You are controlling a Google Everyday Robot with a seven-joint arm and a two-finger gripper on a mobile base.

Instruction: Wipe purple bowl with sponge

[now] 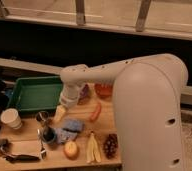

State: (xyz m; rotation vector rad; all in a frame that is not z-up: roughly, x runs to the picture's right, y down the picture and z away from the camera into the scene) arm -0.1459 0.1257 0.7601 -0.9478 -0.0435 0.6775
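Camera view: you are looking down on the gripper (62, 111), which is hanging just right of the green tray (34, 94).
Purple bowl (85, 92): dark, sitting between tray and orange bowl (104, 90).
Fingers: open and empty.
Hidden: the arm is covering most of the purple bowl.
Surface: the wooden table (19, 136) is carrying a blue cloth (70, 125).

Purple bowl (84, 93), mostly hidden, just right of gripper (63, 106); pale yellow finger on gripper
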